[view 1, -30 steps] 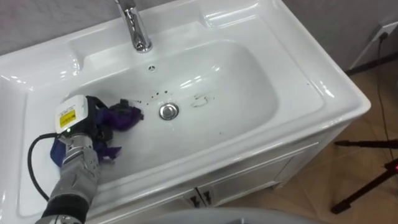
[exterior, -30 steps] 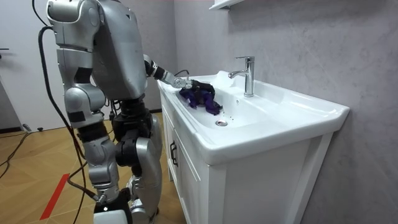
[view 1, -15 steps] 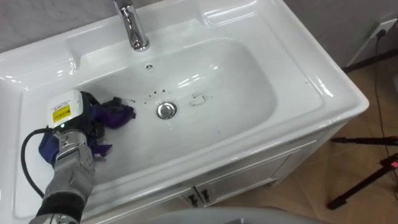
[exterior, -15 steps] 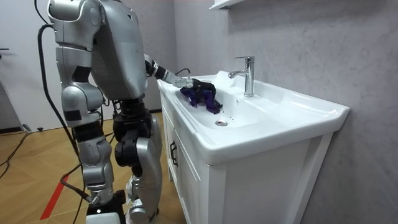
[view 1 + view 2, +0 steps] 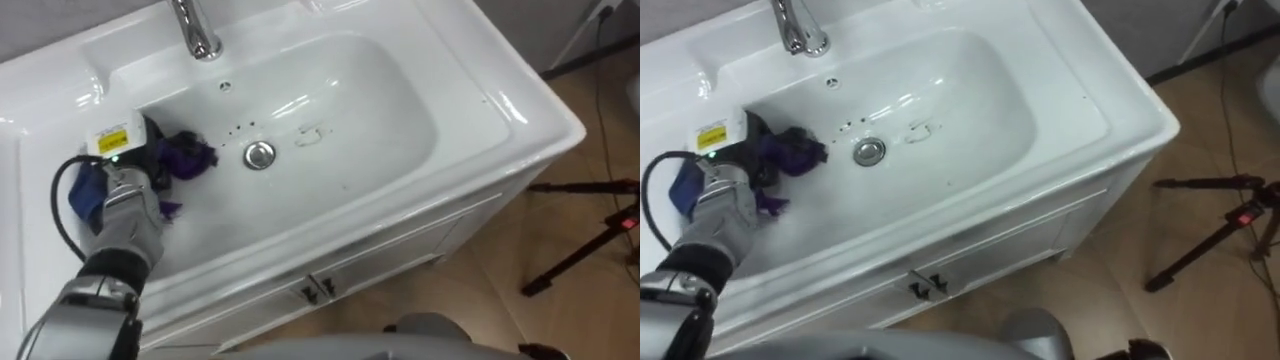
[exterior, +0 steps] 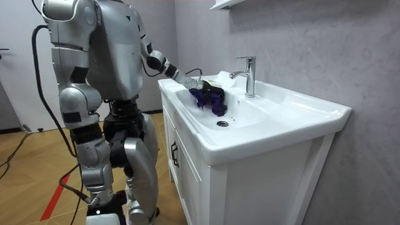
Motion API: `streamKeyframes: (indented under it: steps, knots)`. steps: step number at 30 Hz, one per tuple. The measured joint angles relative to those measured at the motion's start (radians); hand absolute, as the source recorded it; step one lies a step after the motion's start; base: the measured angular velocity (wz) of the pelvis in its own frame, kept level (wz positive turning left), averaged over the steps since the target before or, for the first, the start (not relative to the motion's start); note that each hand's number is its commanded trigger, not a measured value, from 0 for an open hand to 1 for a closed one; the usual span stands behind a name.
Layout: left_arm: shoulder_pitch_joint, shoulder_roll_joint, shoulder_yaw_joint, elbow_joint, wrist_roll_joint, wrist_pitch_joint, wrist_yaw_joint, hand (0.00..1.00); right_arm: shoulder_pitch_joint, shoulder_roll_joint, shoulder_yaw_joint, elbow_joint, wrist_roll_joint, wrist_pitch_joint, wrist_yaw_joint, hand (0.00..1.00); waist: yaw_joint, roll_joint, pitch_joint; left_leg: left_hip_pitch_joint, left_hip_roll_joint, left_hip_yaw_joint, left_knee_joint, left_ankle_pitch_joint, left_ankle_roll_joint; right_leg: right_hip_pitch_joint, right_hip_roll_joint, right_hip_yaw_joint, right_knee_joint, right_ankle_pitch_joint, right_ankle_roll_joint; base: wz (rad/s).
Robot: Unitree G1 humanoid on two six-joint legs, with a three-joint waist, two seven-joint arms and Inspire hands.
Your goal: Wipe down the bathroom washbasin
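Observation:
A white basin (image 5: 330, 110) sits in a white vanity, with a chrome faucet (image 5: 195, 30) at the back and a round drain (image 5: 260, 154) in the bowl. My left hand (image 5: 122, 172) is down in the bowl's left part, fingers curled round a purple cloth (image 5: 188, 157) that bunches just left of the drain. A blue fold of cloth (image 5: 85, 195) shows behind the wrist. In the room view I stand at the vanity's front, and the left hand (image 6: 194, 82) presses the cloth (image 6: 212, 100) into the bowl near the faucet (image 6: 249, 75).
The basin's broad rim (image 5: 520, 110) ends at the right above a wooden floor, where a black tripod stand (image 5: 585, 255) is set. The cabinet doors (image 5: 320, 290) hang below the front edge. A grey wall rises behind the faucet.
The left hand has drawn the cloth toward the back of the bowl, closer to the faucet. My arm reaches further over the vanity, and the eye view has shifted with my head.

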Motion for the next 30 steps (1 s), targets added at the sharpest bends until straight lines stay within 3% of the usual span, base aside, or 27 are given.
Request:
streamKeyframes:
  steps: [5,9,12,16,20,24,30]
  knots:
    - [-0.114,0.001,-0.016,0.134,-0.031,0.018,0.009,1.0,-0.06,-0.003,0.044,0.053,0.037,-0.002,-0.021,0.0,-0.016,-0.001,0.0022,-0.061,-0.012,0.015,-0.002,0.034,0.005,-0.079,-0.012,0.013,0.023,0.01,-0.004,-0.04]
    - [-0.166,0.002,-0.018,0.19,-0.081,0.05,0.033,1.0,-0.065,-0.008,0.103,0.055,0.056,0.0,-0.062,0.0,-0.034,-0.017,0.0123,-0.099,-0.013,0.035,0.017,0.042,0.005,-0.131,-0.011,0.044,0.054,0.015,-0.004,-0.12]
    - [-0.2,0.004,-0.027,0.222,-0.105,0.052,0.055,1.0,-0.063,-0.011,0.128,0.054,0.089,0.004,-0.066,0.0,-0.05,-0.027,0.0175,-0.138,-0.011,0.046,0.051,0.041,0.006,-0.167,-0.013,0.05,0.073,0.019,-0.003,-0.08]
    - [-0.227,0.008,-0.046,0.24,-0.157,0.052,0.093,1.0,-0.075,-0.01,0.132,0.048,0.096,0.008,-0.071,0.0,-0.081,-0.044,0.0232,-0.175,-0.006,0.068,0.068,0.042,0.008,-0.208,-0.013,0.057,0.087,0.026,0.0,-0.08]
    - [-0.277,0.004,-0.097,0.279,-0.214,0.052,0.099,1.0,-0.107,-0.01,0.135,0.054,0.11,0.009,-0.082,0.0,-0.106,-0.044,0.0229,-0.203,-0.005,0.075,0.077,0.043,0.013,-0.235,-0.01,0.071,0.088,0.047,0.004,-0.07]
    - [-0.299,-0.007,-0.148,0.292,-0.3,0.052,0.12,1.0,-0.141,-0.009,0.177,0.048,0.14,0.007,-0.109,0.0,-0.125,-0.04,0.0248,-0.217,0.001,0.094,0.079,0.039,0.019,-0.255,-0.011,0.078,0.092,0.064,-0.007,-0.14]
    - [-0.304,-0.012,-0.152,0.292,-0.47,0.039,0.161,1.0,-0.157,0.0,0.194,0.044,0.155,-0.001,-0.124,0.0,-0.131,-0.036,0.0256,-0.229,0.003,0.12,0.084,0.036,0.022,-0.282,-0.012,0.087,0.11,0.064,-0.008,-0.07]
